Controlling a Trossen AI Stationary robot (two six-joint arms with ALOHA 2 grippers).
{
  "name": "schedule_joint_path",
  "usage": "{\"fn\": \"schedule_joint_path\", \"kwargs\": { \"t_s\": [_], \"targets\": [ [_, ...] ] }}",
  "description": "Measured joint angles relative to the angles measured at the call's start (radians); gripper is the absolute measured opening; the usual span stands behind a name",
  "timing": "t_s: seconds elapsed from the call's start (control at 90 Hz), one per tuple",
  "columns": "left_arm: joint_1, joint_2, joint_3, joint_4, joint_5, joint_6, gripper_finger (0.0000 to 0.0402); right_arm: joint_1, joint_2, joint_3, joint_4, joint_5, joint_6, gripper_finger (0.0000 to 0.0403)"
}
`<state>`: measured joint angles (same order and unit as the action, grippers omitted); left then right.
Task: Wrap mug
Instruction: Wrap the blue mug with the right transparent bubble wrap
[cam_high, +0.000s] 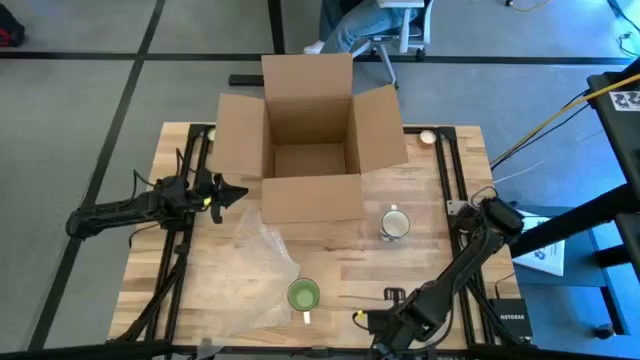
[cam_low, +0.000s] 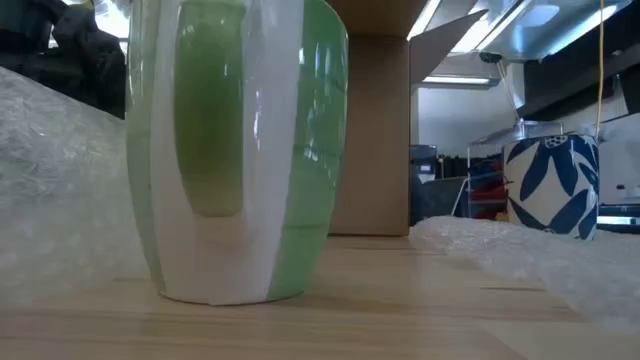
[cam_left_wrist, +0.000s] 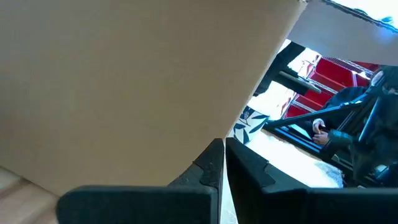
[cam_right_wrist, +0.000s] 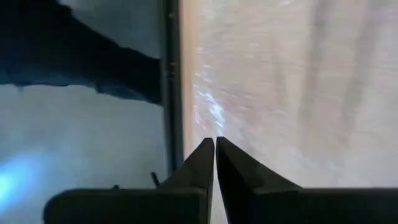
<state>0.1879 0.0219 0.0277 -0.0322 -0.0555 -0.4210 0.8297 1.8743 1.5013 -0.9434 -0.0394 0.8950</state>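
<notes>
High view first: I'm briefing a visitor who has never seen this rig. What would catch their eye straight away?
The big open cardboard box at the table's far middle dominates. Nearer the front edge, the green mug stands on bare wood just beside a clear bubble-wrap sheet, with a blue-and-white mug to its right. The left gripper and right gripper are shut, holding nothing.

Both arms are dark, near black, built of slim jointed links. The left gripper (cam_high: 238, 190) carries a small yellow mark by its wrist, and so does the right gripper (cam_high: 362, 318). Up close, each has 2 matte black fingers (cam_left_wrist: 211, 163), angular and tapering to narrow tips.
</notes>
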Motion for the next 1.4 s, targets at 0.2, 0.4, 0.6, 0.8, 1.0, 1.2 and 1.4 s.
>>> {"fn": "schedule_joint_path", "kwargs": {
  "t_s": [0.2, 0.4, 0.6, 0.8, 1.0, 1.2, 1.4],
  "targets": [
    [0.000, 0.000, 0.000, 0.000, 0.000, 0.000, 0.0000, 0.001, -0.108, 0.034, -0.246, 0.256, 0.116, 0.0001],
    [0.000, 0.000, 0.000, -0.002, 0.014, 0.000, 0.0000, 0.001, -0.094, -0.038, -0.215, 0.306, 0.136, 0.0024],
    [0.000, 0.000, 0.000, -0.003, 0.019, 0.005, 0.0000, 0.016, -0.028, -0.117, -0.054, 0.222, 0.094, 0.0106],
    [0.000, 0.000, 0.000, -0.003, 0.018, 0.005, 0.0000, 0.021, 0.038, -0.129, -0.004, 0.216, 0.069, 0.0196],
    [0.000, 0.000, 0.000, -0.003, 0.015, 0.010, 0.0000, 0.021, 0.120, -0.129, 0.004, 0.198, 0.041, 0.0231],
    [0.000, 0.000, 0.000, -0.002, 0.014, 0.009, 0.0000, -0.009, 0.157, -0.128, 0.027, 0.103, -0.047, 0.0215],
    [0.000, 0.000, 0.000, -0.003, 0.015, 0.010, 0.0000, -0.043, 0.152, -0.158, 0.084, 0.012, -0.093, 0.0163]
  ]
}}
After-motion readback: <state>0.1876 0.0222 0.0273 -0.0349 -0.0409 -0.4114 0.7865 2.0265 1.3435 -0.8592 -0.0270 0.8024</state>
